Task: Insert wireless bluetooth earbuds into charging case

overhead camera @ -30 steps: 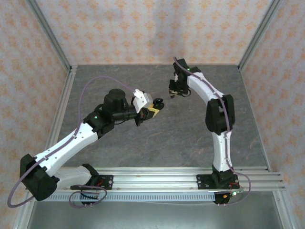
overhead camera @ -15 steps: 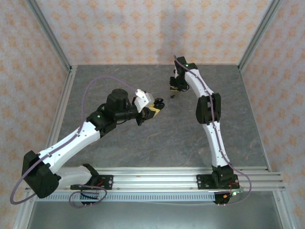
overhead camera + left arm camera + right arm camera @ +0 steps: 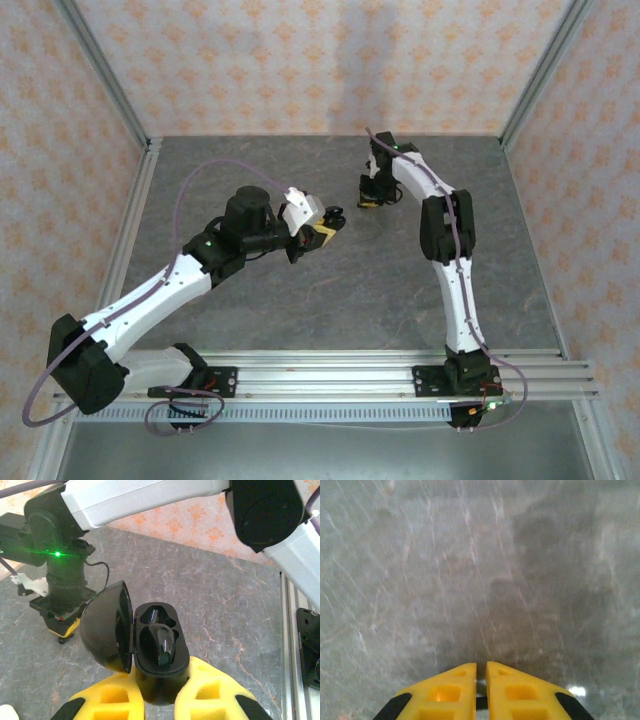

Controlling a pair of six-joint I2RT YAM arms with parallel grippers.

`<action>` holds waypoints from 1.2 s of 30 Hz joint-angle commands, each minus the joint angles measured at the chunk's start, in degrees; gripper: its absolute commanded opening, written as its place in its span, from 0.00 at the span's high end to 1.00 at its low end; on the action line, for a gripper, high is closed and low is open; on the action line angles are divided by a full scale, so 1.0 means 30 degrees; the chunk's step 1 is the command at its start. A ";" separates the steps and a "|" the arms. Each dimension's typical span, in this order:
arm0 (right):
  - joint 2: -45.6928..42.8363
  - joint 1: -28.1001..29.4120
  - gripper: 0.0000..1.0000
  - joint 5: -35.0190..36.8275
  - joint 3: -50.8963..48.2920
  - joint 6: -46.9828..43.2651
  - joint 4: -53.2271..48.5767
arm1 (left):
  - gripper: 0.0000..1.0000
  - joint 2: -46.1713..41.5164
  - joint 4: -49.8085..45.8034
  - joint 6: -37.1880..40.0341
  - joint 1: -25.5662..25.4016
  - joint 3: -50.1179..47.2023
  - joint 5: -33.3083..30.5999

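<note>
The left fingers (image 3: 182, 682) clamp the black charging case (image 3: 131, 635) between them, its lid swung open to their left. One black earbud (image 3: 162, 644) sits in the slot nearer them. The right fingers (image 3: 471, 682) hang over the worktop (image 3: 470, 580), almost touching; whether they pinch anything I cannot tell.

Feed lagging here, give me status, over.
Left gripper shut on open charging case, one black earbud seated. Right gripper shut over table, contents unclear. Nothing in the way.
</note>
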 commanded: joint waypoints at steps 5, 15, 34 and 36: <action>-0.2990 0.0247 0.84 -0.3401 -0.5043 0.2045 0.1229 | 1.00 -0.0827 0.0535 0.0100 -0.0015 -0.0362 -0.0447; -0.4413 0.0105 0.82 -0.2215 -0.4570 0.3168 0.0908 | 1.00 -0.0630 0.0506 0.0170 -0.0020 -0.0193 -0.0463; -0.2802 0.0463 0.63 0.0187 -0.3294 0.6089 0.2397 | 1.00 -0.0959 0.0168 0.0726 0.0022 -0.0480 -0.0810; -0.2513 0.0652 0.63 0.0618 -0.2798 0.5789 0.1845 | 1.00 -0.0967 0.0152 0.0735 0.0008 -0.0511 -0.0812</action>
